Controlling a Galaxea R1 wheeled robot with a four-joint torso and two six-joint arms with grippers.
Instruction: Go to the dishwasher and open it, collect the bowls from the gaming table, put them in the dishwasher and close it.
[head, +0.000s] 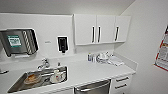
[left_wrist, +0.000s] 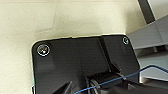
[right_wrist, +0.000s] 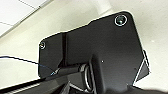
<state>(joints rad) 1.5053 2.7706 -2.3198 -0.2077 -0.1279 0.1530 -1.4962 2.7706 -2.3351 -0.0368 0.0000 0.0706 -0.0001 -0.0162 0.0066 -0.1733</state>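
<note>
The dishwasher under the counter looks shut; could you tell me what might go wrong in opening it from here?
The dishwasher sits right beside the white drawers, so a reach could land on the wrong handle. Its bar handle lies at the head view's bottom edge, hard to watch. The sink already holds dishes near the counter edge.

I see a small white kitchen with a long white counter (head: 100, 71). A steel sink (head: 17, 85) sits at 8 o'clock, and white wall cupboards (head: 101, 28) hang at 1 o'clock. A poster (head: 162, 53) is on the wall at 3 o'clock.

Both wrists show dark plates — fingers hidden.
</note>
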